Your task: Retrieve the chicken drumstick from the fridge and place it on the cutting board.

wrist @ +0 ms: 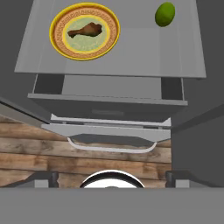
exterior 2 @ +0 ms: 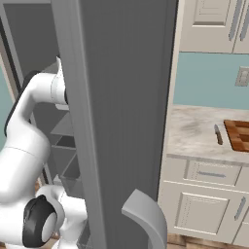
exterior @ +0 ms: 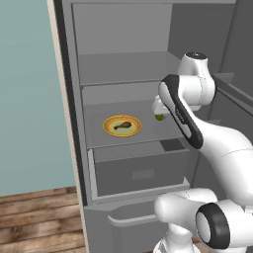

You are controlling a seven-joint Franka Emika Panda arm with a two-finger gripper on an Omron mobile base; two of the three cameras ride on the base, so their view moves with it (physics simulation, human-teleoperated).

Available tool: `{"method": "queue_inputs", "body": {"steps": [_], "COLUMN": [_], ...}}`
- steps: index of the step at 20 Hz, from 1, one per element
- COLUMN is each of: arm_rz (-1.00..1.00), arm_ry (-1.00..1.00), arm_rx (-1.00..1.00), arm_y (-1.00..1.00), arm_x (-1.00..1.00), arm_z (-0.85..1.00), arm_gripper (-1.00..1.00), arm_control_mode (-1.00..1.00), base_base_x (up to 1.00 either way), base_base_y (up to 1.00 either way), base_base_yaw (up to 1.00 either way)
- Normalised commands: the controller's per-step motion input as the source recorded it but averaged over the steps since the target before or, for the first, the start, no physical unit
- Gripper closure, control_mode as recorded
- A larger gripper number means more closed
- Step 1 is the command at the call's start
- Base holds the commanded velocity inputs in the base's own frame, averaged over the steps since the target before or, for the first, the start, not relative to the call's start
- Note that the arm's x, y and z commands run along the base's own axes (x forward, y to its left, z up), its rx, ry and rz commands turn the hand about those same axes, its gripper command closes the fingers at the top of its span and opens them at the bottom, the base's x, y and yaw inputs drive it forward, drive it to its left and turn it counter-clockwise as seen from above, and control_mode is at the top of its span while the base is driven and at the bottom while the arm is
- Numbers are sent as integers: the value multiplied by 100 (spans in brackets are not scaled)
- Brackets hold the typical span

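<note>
Open fridge (exterior: 123, 69): one drumstick (wrist: 86, 30) on one plate (wrist: 61, 41), one lime (wrist: 165, 14), gripper (wrist: 112, 177) above with jaws spread wide and empty.

Near to far in the hand view: two dark fingertips (wrist: 43, 177) stand far apart at the bottom, holding nothing; past them, wood floor (wrist: 26, 151), one curved handle (wrist: 111, 146), one drawer (wrist: 107, 103) pulled partly out, then one grey shelf (wrist: 131, 57). On that shelf, one yellow-rimmed plate carries the one brown drumstick at its middle; the one green lime lies well apart from the plate, on the shelf's other side. In the left base view the arm (exterior: 197, 123) reaches into the fridge at shelf height. Right base view: one thick door (exterior 2: 121, 97) stands nearest; beyond, on the counter (exterior 2: 194, 131), one knife (exterior 2: 218, 134) lies just beside one checkered board (exterior 2: 239, 133).
</note>
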Motion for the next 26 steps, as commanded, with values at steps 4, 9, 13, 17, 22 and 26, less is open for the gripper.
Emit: {"method": "queue_inputs", "body": {"steps": [4, 9, 13, 17, 22, 26], "arm_rz": [0, -15, -31, -36, -23, 0], "arm_ry": [0, -11, -26, -28, -13, 0], "arm_rx": [0, 8, 11, 7, 1, 0], "arm_y": [0, 51, 66, 34, 9, 0], "arm_x": [0, -10, -28, -37, -14, 1], "arm_z": [0, -2, -19, -23, -18, 0], "arm_gripper": [-100, -100, -100, -100, -100, -100], "arm_control_mode": [-100, -100, -100, -100, -100, -100], "base_base_x": [0, 0, 0, 0, 0, 0], "base_base_y": [0, 0, 0, 0, 0, 0], "base_base_yaw": [0, 0, 0, 0, 0, 0]}}
